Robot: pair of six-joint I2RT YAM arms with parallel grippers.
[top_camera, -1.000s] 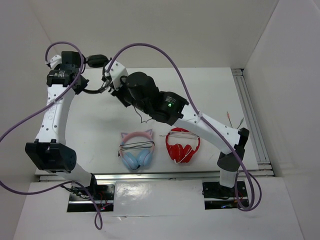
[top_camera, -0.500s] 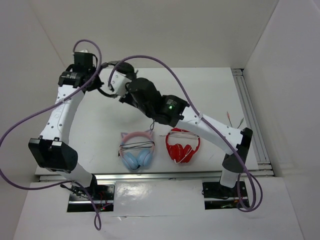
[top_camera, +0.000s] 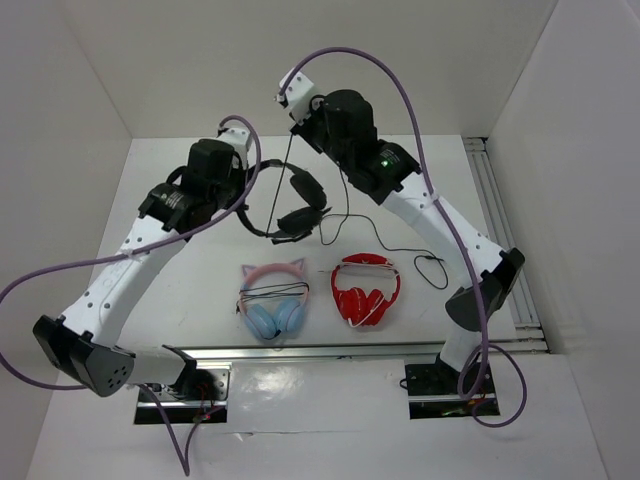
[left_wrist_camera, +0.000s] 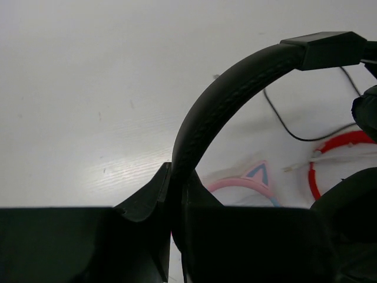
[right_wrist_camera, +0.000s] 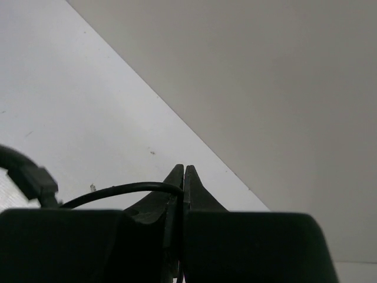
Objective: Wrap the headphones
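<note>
We find the headphones (top_camera: 305, 186) apparently lifted near the counter's (top_camera: 440, 180) far edge: left gripper (left_wrist_camera: 175, 188) closed on the headband (left_wrist_camera: 235, 88), right gripper (right_wrist_camera: 183, 177) pinched on the cable (right_wrist_camera: 118, 190). We judge wrapping barely begun; next, the slack must be wound round the band.

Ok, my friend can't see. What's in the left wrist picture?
The left gripper clamps the black headphones by the headband, which arches over a white table. Behind lie a thin cable, part of a pink pair and a red pair.
</note>
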